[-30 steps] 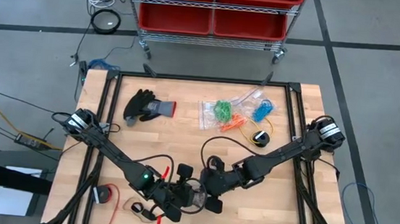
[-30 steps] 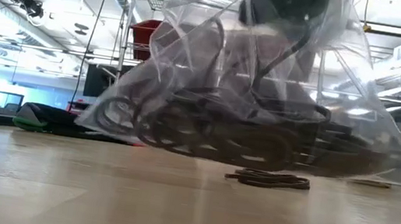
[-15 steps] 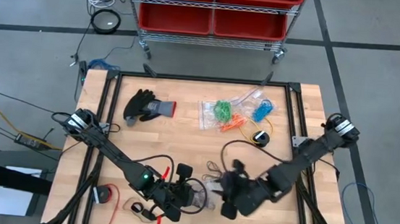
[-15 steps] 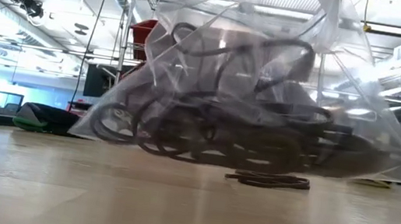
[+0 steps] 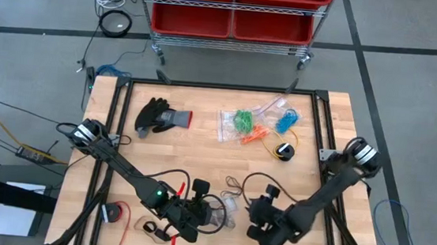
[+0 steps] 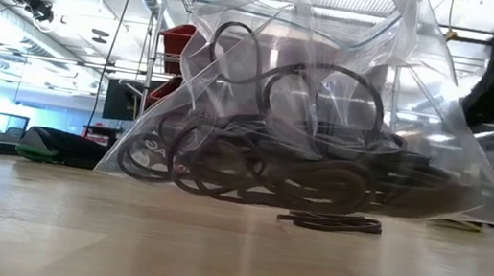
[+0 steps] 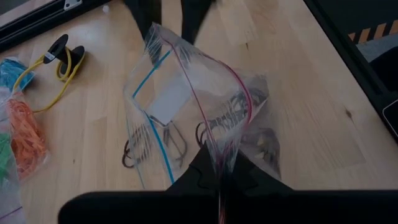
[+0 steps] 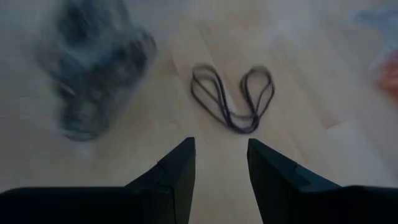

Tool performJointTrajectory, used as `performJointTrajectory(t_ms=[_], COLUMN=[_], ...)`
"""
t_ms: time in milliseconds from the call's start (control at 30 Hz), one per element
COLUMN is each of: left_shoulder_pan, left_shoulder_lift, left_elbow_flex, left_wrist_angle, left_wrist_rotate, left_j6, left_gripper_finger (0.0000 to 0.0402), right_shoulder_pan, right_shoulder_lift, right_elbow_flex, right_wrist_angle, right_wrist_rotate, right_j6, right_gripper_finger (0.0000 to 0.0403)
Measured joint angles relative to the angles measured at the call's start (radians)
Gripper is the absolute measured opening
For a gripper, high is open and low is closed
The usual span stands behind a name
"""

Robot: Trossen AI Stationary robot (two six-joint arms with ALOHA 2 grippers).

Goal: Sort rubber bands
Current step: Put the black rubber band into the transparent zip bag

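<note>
Right gripper (image 8: 219,163), released, is hovering over loose black bands (image 8: 233,98) lying straight ahead on the bench (image 5: 318,163), while left gripper (image 7: 219,167) is pinching the bag (image 7: 186,93).

Bright even overhead light, ceiling strips glaring behind the clear bag (image 6: 331,92), right wrist view smeared with blur

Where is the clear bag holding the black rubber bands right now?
In the high view, the clear bag sits near the table's front edge, pinched in the left hand, with the right hand just beside it.
</note>
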Motion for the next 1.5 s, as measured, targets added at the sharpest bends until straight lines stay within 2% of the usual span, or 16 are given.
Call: performJointTrajectory(t_ms=[300,533,633,700,767,833,1000,1167,1300,1433,1500], left_shoulder_pan=[0.0,0.0,0.0,0.0,0.0,0.0,0.0,0.0,0.001,0.001,0.001], left_shoulder_lift=[0.0,0.0,0.0,0.0,0.0,0.0,0.0,0.0,0.0,0.0,0.0], left_elbow_flex=[0.0,0.0,-0.001,-0.001,-0.001,-0.001,-0.001,-0.001,-0.001,-0.001,-0.001], left_wrist_angle=[0.0,0.0,-0.002,-0.007,-0.014,-0.019,-0.027,-0.026,-0.026,-0.025,-0.024], left_wrist_rotate=[0.0,0.0,0.0,0.0,0.0,0.0,0.0,0.0,0.0,0.0,0.0], left_j6=[0.0,0.0,0.0,-0.002,-0.011,-0.019,-0.026,-0.026,-0.026,-0.03,-0.029], left_gripper_finger=[0.0002,0.0002,0.0002,0.0002,0.0002,0.0002,0.0002,0.0002,0.0002,0.0002,0.0002], right_shoulder_pan=[-0.136,-0.252,-0.277,-0.286,-0.291,-0.294,-0.288,-0.235,-0.165,-0.09,-0.059], right_shoulder_lift=[0.132,0.212,0.222,0.223,0.217,0.207,0.162,0.074,0.003,-0.046,-0.057], right_elbow_flex=[-0.082,-0.075,-0.072,-0.071,-0.071,-0.071,-0.082,-0.094,-0.088,-0.088,-0.087], right_wrist_angle=[0.194,0.321,0.331,0.324,0.308,0.286,0.216,0.187,0.035,-0.214,-0.305], right_wrist_rotate=[-0.013,-0.138,-0.176,-0.194,-0.197,-0.198,-0.192,-0.177,-0.078,0.005,0.012], right_j6=[-0.101,-0.173,-0.14,-0.131,-0.143,-0.151,-0.114,-0.101,0.031,0.278,0.381], right_gripper_finger=[0.0138,0.0133,0.0114,0.0083,0.0034,0.0011,0.0002,0.0001,0.0,0.0,0.0])
